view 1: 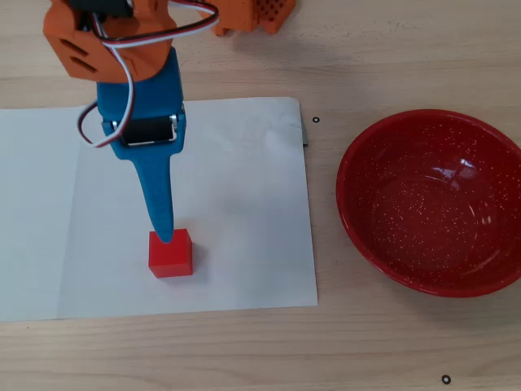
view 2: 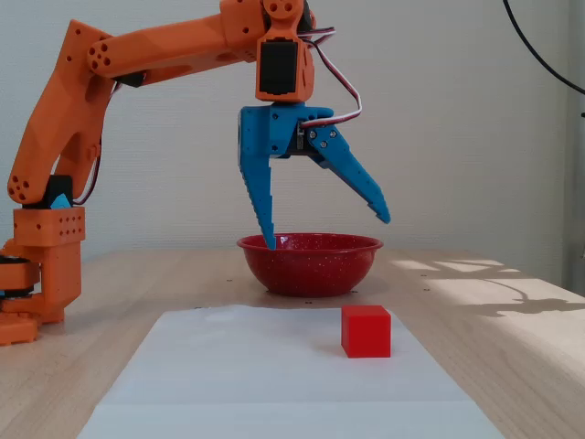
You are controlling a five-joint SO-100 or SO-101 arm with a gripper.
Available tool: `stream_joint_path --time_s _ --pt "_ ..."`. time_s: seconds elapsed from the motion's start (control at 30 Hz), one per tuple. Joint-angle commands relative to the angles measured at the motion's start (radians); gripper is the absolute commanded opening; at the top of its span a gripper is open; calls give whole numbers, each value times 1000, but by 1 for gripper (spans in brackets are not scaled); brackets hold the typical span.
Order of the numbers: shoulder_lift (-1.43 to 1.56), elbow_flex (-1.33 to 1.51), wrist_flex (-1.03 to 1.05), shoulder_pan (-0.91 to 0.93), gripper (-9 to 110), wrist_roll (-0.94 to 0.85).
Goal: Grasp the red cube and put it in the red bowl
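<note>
Pale wood-grain table (view 1: 391,49) before a plain light wall (view 2: 457,110); flat white paper sheet (view 1: 236,204) at centre left of the overhead view. Glossy speckled red bowl (view 1: 358,220) at right. Orange arm's blue gripper (view 2: 327,232), jaws spread wide, hangs above the matte red cube (view 1: 171,257) resting on the paper's lower centre.

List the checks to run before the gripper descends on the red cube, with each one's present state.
1. Gripper open wide: ok.
2. Red cube flat on the white paper, untouched: ok.
3. Gripper above the cube, in the fixed view: ok.
4. Jaws straddling the cube: cannot tell; overhead view shows one fingertip over its far edge.
5. Red bowl empty: ok.
6. Path from cube to bowl free: ok.
</note>
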Motion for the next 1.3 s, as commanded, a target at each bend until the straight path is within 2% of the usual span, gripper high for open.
stream_joint_path --time_s 0.0,0.23,1.27 --pt "48 -77 28 -23 63 23" --pt "-9 -58 -43 -11 68 17" --pt "-360 -296 -184 20 68 17"
